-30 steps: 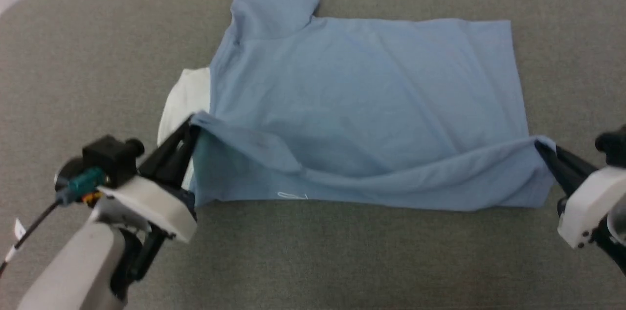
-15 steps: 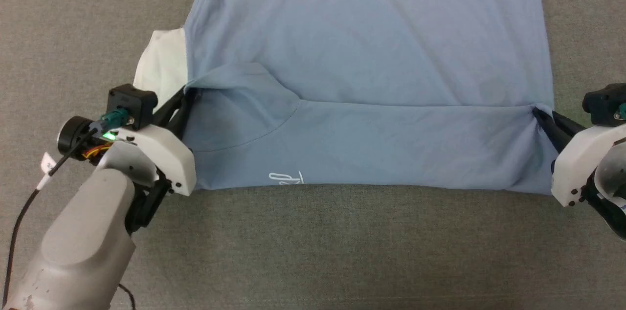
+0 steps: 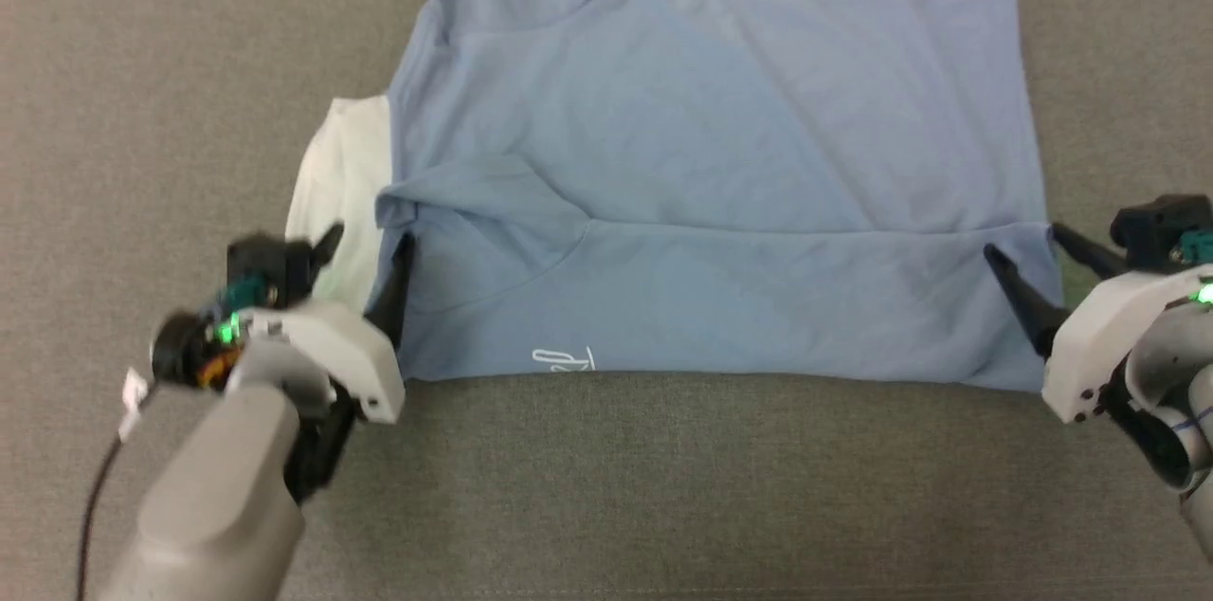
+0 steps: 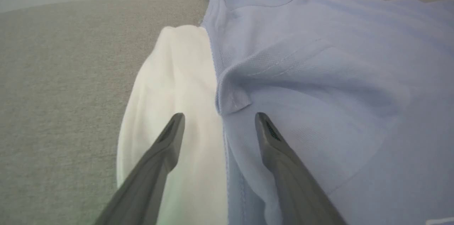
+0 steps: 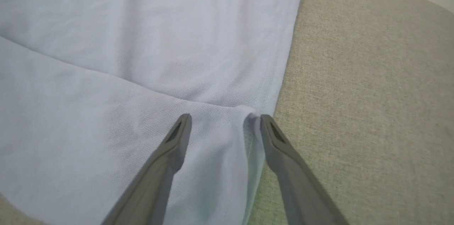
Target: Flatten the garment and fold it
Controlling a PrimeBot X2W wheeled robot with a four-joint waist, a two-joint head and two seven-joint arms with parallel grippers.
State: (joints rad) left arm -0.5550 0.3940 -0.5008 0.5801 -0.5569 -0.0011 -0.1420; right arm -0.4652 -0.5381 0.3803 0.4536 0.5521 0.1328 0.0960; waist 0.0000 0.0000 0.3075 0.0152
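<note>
Grey woven tabletop (image 3: 606,487) carries the shirt (image 3: 711,146), spread above centre with its collar (image 3: 341,165) at the 9 o'clock end and its hem (image 3: 1031,108) at 3 o'clock. The near strip is folded up toward 12 o'clock, with a white logo (image 3: 564,359) by the 6 o'clock edge. At 8 o'clock the left gripper (image 3: 368,255) stands wide and holds nothing, one finger over the collar and one over blue fabric. At 4 o'clock the right gripper (image 3: 1023,241) is equally wide and empty, straddling the folded hem corner.
</note>
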